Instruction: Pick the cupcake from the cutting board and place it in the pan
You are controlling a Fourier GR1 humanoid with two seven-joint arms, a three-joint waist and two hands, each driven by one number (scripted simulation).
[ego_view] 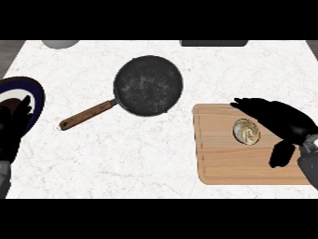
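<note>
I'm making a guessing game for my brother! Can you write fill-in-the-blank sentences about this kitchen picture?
The cupcake sits on the wooden ____.
Inside the pan there is ____.
The hand beside the cupcake is the robot's ____ one.
The left hand shows over a ringed ____.
Missing words: cutting board; nothing; right; plate.
</note>
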